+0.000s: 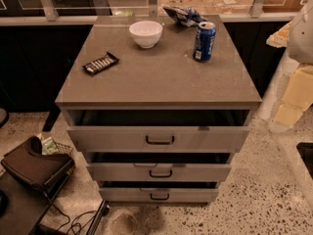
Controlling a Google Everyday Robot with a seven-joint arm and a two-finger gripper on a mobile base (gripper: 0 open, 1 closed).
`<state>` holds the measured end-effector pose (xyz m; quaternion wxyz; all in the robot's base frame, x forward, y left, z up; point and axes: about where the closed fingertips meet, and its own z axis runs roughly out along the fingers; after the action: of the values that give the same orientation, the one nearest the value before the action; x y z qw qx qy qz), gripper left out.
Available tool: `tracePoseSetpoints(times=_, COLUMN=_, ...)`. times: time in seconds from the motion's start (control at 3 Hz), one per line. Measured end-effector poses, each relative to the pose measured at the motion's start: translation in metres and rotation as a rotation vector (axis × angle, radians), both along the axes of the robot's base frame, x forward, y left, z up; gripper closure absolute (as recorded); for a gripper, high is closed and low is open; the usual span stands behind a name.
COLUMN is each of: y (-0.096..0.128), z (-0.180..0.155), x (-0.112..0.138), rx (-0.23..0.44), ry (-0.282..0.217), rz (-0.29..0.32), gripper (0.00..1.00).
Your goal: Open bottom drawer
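Bowl (145, 33): white, stood on the counter (156, 77) toward 12 o'clock.
Can (204, 41): blue, upright, at 3 o'clock of the bowl.
Bottom drawer (159, 195): lowest front, at 6 o'clock; slightly out, contents hidden in dark.
Orientation: front faced 6 o'clock; long axis ran 9 to 3.
End effector: partly in view at the right edge; its fingers were apart.

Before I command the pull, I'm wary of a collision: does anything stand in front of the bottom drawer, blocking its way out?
Nothing visible does. The floor before the bottom drawer shows no object; the dark cables lie left of its path. The claw is only partly in view at the right edge, so its own approach cannot be judged.
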<state>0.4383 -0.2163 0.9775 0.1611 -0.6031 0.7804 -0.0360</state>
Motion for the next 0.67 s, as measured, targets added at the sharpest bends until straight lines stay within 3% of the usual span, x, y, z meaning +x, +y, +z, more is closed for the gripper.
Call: tracePoseSetpoints(times=0.67, y=0.0040, z=-0.0089, x=-0.0012, rx=-0.022, ry=-0.026, rz=-0.004, gripper=0.00)
